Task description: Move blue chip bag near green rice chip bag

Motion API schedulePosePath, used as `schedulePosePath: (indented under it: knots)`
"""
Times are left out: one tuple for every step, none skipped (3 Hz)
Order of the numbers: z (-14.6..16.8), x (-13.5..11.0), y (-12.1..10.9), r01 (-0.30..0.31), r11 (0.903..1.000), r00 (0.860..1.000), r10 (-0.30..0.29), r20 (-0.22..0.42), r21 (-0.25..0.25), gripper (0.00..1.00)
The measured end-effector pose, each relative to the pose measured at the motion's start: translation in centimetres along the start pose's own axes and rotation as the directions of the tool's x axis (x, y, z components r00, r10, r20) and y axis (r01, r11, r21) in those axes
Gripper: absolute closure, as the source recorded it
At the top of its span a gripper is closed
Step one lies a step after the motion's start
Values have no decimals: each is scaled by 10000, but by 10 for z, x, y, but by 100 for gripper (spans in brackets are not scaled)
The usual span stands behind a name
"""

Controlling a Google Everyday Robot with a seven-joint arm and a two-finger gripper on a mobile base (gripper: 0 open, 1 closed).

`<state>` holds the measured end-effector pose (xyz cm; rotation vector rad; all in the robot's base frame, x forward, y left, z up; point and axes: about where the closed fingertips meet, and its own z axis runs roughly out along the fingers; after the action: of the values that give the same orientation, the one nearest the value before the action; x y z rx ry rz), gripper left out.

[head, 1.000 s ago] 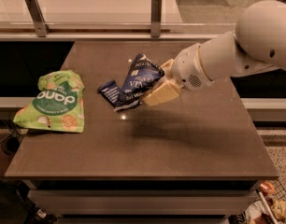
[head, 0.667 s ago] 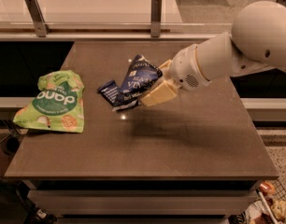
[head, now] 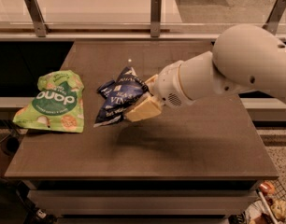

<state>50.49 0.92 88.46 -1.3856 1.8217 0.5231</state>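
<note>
Above brown table (head: 203,143), your gripper (head: 139,105) clamps crumpled navy foil bag (head: 116,102) near light-green rice chip bag (head: 54,101); release likely remains.

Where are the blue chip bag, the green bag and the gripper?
blue chip bag (head: 117,101): camera view, on its white lettering.
green rice chip bag (head: 56,99): camera view, on its dark-green logo.
gripper (head: 144,97): camera view, between its jaws, shut on the bag's right edge.

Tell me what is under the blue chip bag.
The gripper clamps the blue chip bag above the table; one pale finger shows beneath it. Whatever lies directly behind the bag is covered.
</note>
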Motion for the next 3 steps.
schedulePosePath:
  knots:
    - [10, -9, 29, 91, 9999, 9999, -90, -100, 121, 100]
    - [17, -18, 50, 296, 9995, 9995, -295, -72, 108, 100]
    - [32, -21, 67, 430, 9981, 9991, -428, 71, -441, 100]
